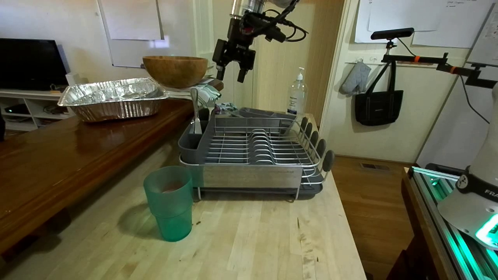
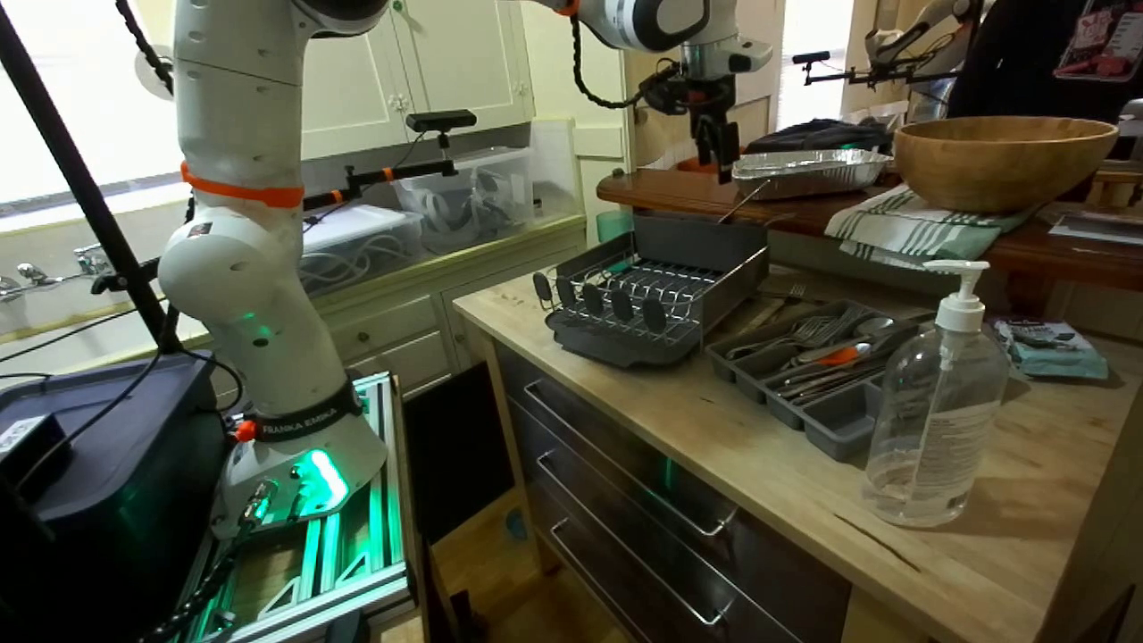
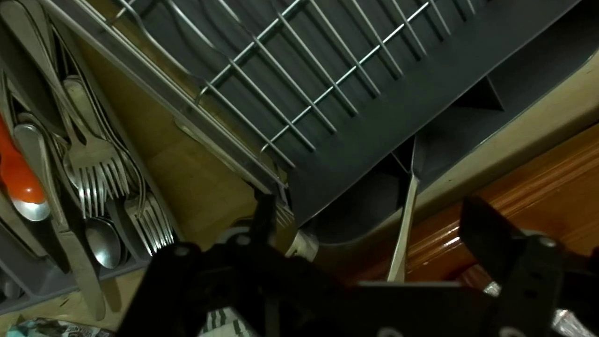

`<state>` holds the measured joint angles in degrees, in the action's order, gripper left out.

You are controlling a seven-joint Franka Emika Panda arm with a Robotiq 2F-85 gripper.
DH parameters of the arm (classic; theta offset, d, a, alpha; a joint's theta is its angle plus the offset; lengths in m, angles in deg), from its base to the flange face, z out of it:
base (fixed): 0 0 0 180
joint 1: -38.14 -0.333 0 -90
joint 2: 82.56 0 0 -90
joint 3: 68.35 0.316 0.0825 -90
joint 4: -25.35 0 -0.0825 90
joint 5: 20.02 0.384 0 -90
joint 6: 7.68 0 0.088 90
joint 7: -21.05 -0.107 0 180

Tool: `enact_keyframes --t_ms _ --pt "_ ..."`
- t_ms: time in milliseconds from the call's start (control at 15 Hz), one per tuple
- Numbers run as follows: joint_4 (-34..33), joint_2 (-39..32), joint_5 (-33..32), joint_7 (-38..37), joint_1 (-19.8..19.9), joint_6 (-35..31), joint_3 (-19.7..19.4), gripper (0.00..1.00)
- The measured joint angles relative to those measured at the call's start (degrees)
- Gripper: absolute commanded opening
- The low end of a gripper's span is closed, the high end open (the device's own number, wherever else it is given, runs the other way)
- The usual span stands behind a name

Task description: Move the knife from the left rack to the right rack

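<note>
We have our jaws spread wide, empty. Below them stands the knife (image 3: 405,227), its long axis tilted off upright.

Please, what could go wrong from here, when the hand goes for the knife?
The knife leans in the grey utensil holder, so the open hand might push it aside instead of gripping it. The knife is also slim, so it could twist or slip once gripped.

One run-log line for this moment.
black two-finger gripper: open, empty | slim silvery metal knife: leaning in grey plastic utensil holder | transfer: not yet done
</note>
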<state>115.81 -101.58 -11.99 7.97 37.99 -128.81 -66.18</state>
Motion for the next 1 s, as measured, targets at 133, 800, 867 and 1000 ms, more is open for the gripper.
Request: enact_keyframes --t_ms 133,800,867,1000 --pt "-0.35 -0.15 -0.02 0.00 -0.08 0.09 -0.03 1.00" --pt "-14.96 -12.21 0.70 1.45 -0.38 -0.63 0.69 1.00" --pt "-17.43 -14.27 1.02 1.45 -0.46 -0.19 0.98 1.00" --pt "-22.00 -18.02 1.31 1.41 -0.75 0.65 1.40 0.84"
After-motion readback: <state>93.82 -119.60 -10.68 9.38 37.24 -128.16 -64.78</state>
